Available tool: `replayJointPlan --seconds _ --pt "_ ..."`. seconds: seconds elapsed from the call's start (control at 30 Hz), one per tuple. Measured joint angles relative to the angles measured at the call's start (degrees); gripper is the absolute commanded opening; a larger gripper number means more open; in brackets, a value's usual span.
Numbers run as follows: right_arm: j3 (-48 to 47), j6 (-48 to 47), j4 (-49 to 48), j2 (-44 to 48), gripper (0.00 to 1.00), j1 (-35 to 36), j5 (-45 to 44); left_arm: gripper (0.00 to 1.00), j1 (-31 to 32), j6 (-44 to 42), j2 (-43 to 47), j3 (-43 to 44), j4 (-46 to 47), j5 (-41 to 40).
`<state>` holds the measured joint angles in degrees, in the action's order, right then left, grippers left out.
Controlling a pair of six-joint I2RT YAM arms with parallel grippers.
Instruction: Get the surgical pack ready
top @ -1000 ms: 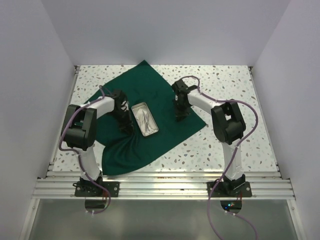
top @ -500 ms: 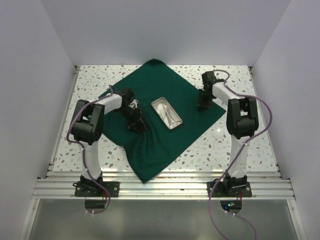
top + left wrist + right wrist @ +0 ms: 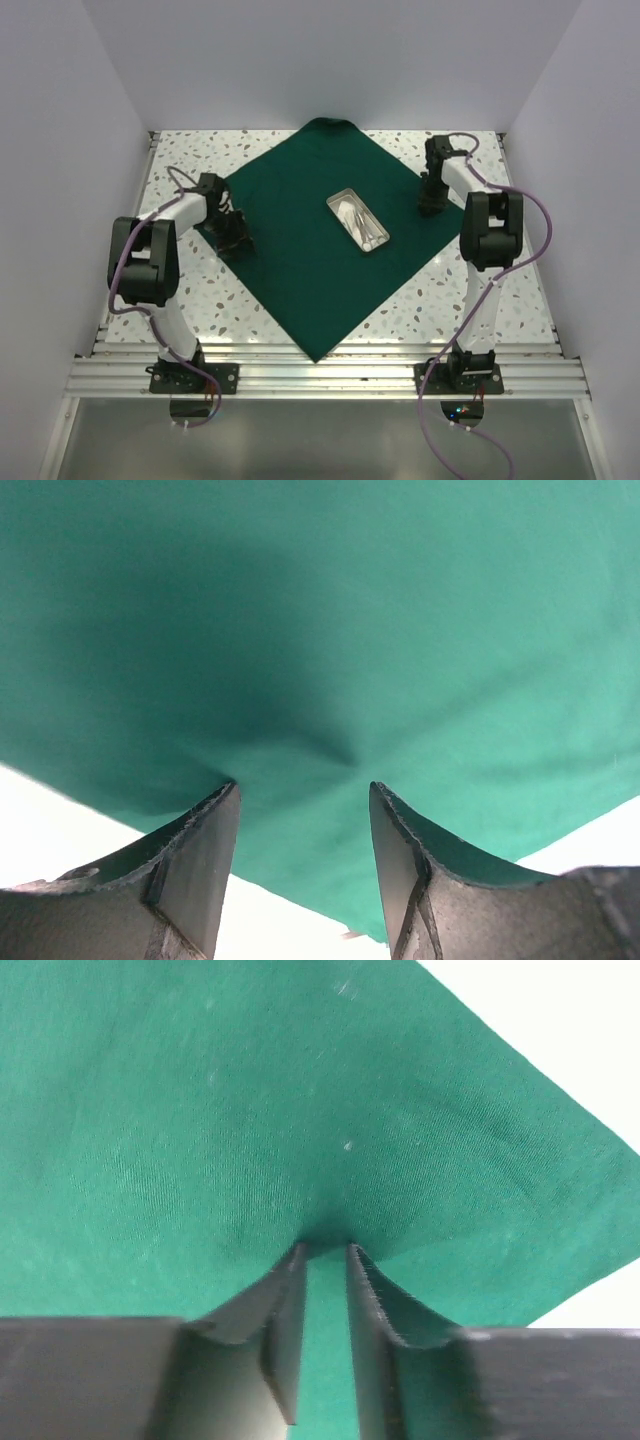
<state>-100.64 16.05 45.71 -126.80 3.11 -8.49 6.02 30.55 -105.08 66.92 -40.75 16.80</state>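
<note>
Tray (image 3: 338, 196) contents indistinct, cloth (image 3: 300, 270) spread flat

White arm links (image 3: 480, 312), black joints (image 3: 490, 230), purple cables (image 3: 541, 222); left claw (image 3: 303, 792) dark, wedge-fingered.

Your cloth (image 3: 300, 270) is dark green woven fabric, matt all over. In the right wrist view it shows a fine, soft weave with a few pale lint specks. The tray (image 3: 348, 224) on it is bare silver metal, smooth and shiny. The instruments (image 3: 360, 218) inside look like the same bright metal, but they are too small to judge further. The table (image 3: 470, 290) has a smooth white top with dark speckles, like stone. Grooved grey metal rails (image 3: 330, 378) with a dull sheen run along its near edge. The fingers (image 3: 195, 870) of your left gripper (image 3: 303, 798) and right gripper (image 3: 325, 1255) are dark and matt, with rough, grainy edges. The 2 arms (image 3: 172, 320) have glossy white shells and matt black joints.
</note>
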Motion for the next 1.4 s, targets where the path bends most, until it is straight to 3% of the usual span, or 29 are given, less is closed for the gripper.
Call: replayJointPlan --seconds 0.1,0.33,0.5,0.63,0.7,1.07,1.4 --pt "2.2 0.3 -0.1 1.7 0.51 1.3 1.8 0.59 -4.8 -0.6 0.0 0.3 0.5 -1.5" --pt "0.6 0.7 1.0 4.5 0.54 8.7 10.6 0.59 -5.4 -1.2 -3.1 3.5 3.5 -0.1" --pt "-0.3 0.7 1.0 4.7 0.47 8.9 14.3 0.58 -5.4 -1.0 -3.5 3.2 5.1 2.3" --pt "2.0 0.4 1.0 4.7 0.26 8.0 14.2 0.58 -5.5 -0.5 -2.3 0.8 8.2 4.0" --pt "3.1 0.1 1.1 4.7 0.2 7.7 14.1 0.58 -5.5 -0.1 -1.2 -1.1 10.1 4.4" --pt "12.3 0.6 -0.7 7.3 0.12 10.3 15.8 0.59 -5.5 -0.1 2.9 -6.6 14.1 4.2" --pt "14.0 6.5 -3.9 8.3 0.12 21.6 21.5 0.6 -5.1 -3.5 3.0 -3.5 7.2 -3.8"
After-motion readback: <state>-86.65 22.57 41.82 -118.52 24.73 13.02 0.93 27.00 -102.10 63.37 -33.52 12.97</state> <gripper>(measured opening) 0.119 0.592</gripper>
